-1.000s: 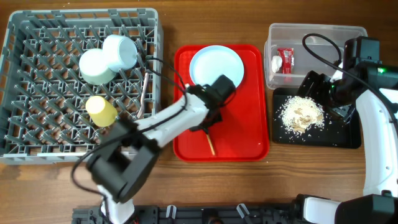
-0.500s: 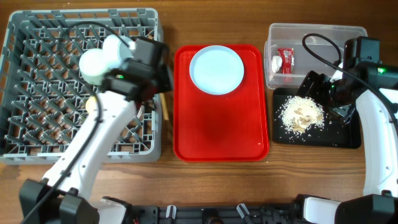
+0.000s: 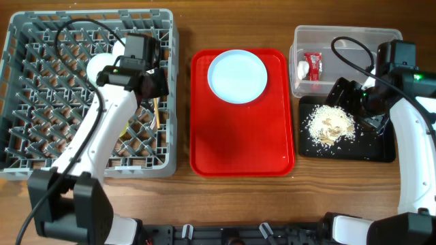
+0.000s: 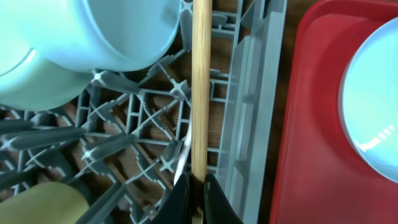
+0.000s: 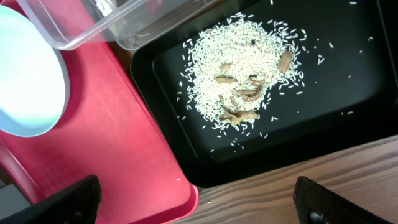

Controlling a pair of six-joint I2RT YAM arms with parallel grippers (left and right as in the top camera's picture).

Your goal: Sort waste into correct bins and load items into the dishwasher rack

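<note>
Left pincer (image 4: 199,186) pinching smooth wooden chopstick (image 4: 200,87) | right pincer (image 5: 196,202) wide | grey pegged rack (image 4: 249,124)

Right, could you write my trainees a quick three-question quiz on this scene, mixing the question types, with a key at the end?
1. True or false: the pale blue plate lies on the red tray.
2. What does the left gripper hold? A) a white fork B) a wooden chopstick C) a red wrapper
3. Fill in: the rice scraps lie in the flat tray coloured ____.
Key: 1 true; 2 B; 3 black.
</note>
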